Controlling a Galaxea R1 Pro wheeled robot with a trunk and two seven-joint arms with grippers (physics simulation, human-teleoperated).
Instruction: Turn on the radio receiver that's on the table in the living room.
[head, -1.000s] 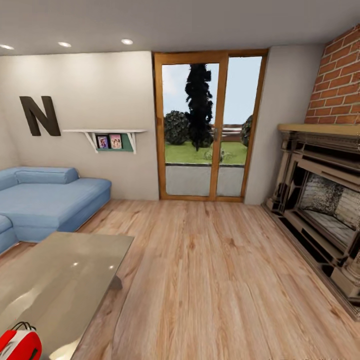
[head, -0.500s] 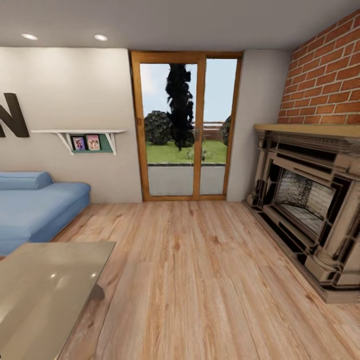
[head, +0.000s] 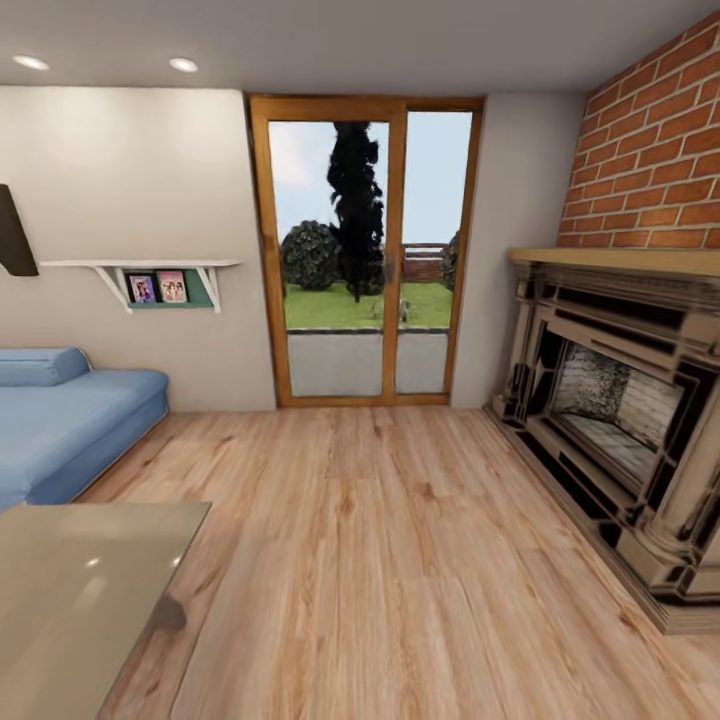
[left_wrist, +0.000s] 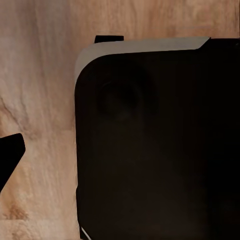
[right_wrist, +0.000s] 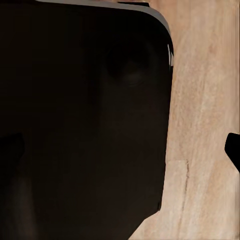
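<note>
The red radio receiver is out of view. A corner of the glossy grey table (head: 70, 590) fills the lower left of the head view, bare where it shows. The living room lies ahead with its light plank floor (head: 400, 560). In the left wrist view, my left gripper (left_wrist: 120, 157) hangs over the floor with one dark fingertip (left_wrist: 10, 155) far out at the frame's edge, so it stands open. My right gripper (right_wrist: 120, 147) also stands open, one fingertip (right_wrist: 233, 150) at the edge, nothing between the fingers.
A blue sofa (head: 60, 420) stands at the left wall under a shelf (head: 150, 275) with photos. A wood-framed glass door (head: 365, 250) is straight ahead. A brick fireplace (head: 620, 420) lines the right. My own dark base (left_wrist: 155, 145) shows in both wrist views.
The whole head view has swung to the right: the table, sofa and wall letter slid left, and the red radio at the bottom left left the picture. The fireplace shows more fully.
</note>
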